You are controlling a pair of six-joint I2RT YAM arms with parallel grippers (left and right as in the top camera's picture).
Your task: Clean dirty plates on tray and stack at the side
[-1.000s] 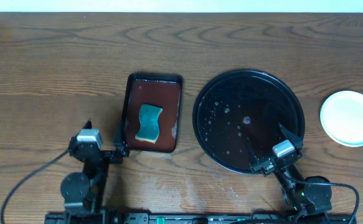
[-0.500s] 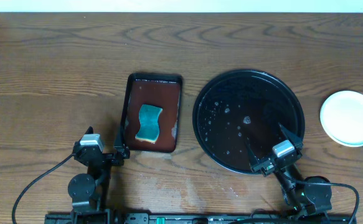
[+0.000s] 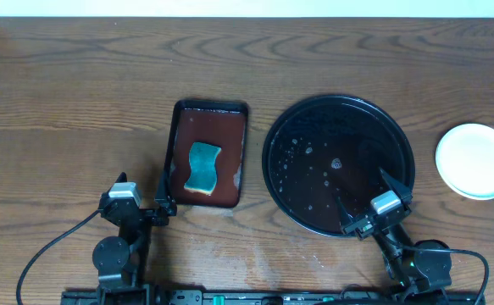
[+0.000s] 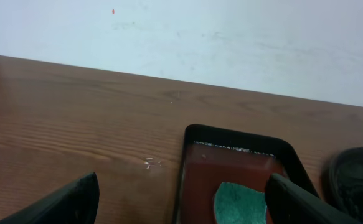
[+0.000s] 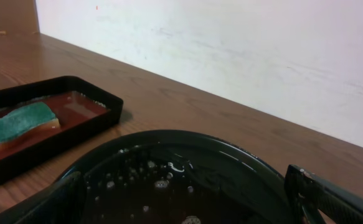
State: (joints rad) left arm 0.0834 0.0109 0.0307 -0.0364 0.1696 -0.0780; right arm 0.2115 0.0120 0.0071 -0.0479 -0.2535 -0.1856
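The tray holds no plates, now well right of it, so likely just park the left gripper and right gripper, both spread and empty

No readable text, label, brand or number in any view — none on the large round black tray, none on the small reddish-brown rectangular tray.

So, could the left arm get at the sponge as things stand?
Probably yes: the left gripper is open beside the small tray, and the sponge lies uncovered in it.
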